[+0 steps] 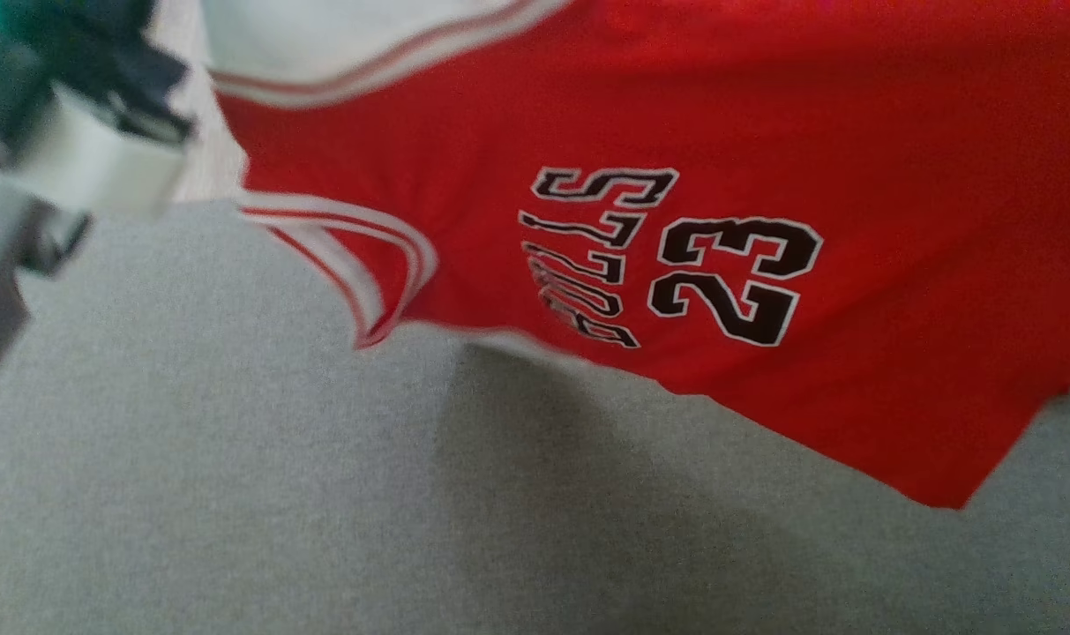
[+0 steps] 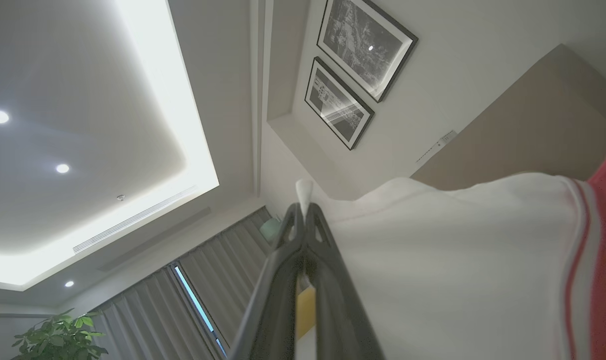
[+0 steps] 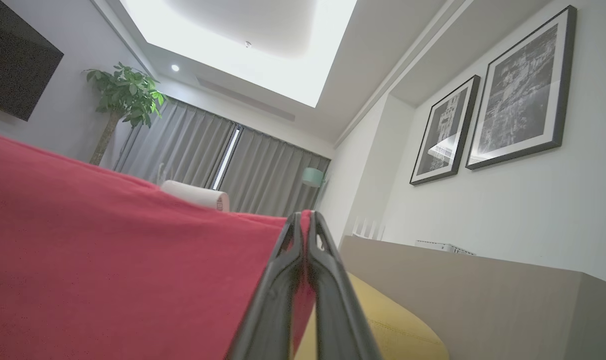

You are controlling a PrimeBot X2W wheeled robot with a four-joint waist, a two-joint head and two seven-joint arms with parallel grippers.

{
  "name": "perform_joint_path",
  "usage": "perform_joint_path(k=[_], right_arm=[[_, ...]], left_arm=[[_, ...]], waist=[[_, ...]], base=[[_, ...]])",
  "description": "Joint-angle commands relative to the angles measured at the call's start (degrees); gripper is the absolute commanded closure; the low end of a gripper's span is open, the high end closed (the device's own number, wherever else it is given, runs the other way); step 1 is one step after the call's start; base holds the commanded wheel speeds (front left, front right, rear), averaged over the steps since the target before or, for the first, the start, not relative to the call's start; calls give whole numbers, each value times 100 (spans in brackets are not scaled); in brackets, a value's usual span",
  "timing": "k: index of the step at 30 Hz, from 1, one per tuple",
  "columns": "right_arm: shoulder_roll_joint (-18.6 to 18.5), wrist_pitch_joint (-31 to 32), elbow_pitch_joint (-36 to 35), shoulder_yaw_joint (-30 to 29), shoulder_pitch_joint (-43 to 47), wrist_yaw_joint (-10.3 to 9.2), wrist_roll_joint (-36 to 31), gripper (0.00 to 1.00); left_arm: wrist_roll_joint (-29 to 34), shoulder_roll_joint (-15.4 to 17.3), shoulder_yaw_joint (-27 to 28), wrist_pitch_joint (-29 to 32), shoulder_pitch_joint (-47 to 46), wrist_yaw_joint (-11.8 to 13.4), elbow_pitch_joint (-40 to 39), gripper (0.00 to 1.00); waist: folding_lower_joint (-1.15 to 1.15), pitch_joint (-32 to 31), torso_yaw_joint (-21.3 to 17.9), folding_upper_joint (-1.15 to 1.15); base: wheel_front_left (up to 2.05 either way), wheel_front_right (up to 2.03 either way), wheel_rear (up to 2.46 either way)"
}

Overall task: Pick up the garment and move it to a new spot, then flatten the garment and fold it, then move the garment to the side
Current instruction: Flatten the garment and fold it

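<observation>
The garment [image 1: 676, 132] is a red jersey with white trim, black lettering and the number 23. It hangs in the air across the top of the head view, its lower edge above the grey surface [image 1: 235, 494]. In the left wrist view my left gripper [image 2: 303, 212] is shut on the garment's white part [image 2: 457, 260], a bit of cloth sticking out past the fingertips. In the right wrist view my right gripper [image 3: 303, 222] is shut on the red edge of the garment [image 3: 108, 250]. Part of my left arm [image 1: 76, 132] shows blurred at the head view's upper left.
The grey surface spreads below the hanging cloth, with a shadow on it. The wrist views look up at the ceiling, curtains, framed pictures [image 3: 517, 100], a plant [image 3: 123, 95] and a beige headboard [image 3: 482, 285]. Something yellow [image 3: 382, 325] lies below the right gripper.
</observation>
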Motion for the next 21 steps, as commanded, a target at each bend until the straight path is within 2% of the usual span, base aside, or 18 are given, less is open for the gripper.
perform_joint_path(k=[1, 4, 8, 12, 17, 21], right_arm=[[-210, 101, -45, 166, -417, -5, 74, 100], [-348, 265, 381, 461, -1077, -5, 227, 100], [-475, 358, 1217, 913, -2131, -5, 534, 100], [-433, 248, 2058, 1438, -3260, -5, 746, 100], [-304, -299, 3132, 1938, -4581, -5, 668, 100], [-248, -850, 3913, 1996, -5446, -5, 461, 100]], left_arm=[[15, 204, 376, -10, -501, -64, 50, 100], [55, 101, 376, 94, -949, -271, 483, 100], [186, -187, 269, 298, -1701, -614, 1265, 100], [376, -520, 213, 326, -2525, -844, 2208, 100], [589, -885, 363, 164, -3591, -739, 3257, 100], [827, -1109, 469, 10, -4302, -589, 3672, 100]], waist=[[1, 105, 19, 0], [1, 375, 38, 0], [1, 1050, 100, 0], [1, 1811, 116, 0], [1, 2516, 71, 0], [1, 2878, 123, 0]], base=[[0, 0, 0], [0, 0, 0], [0, 0, 0], [0, 0, 0], [0, 0, 0], [0, 0, 0]])
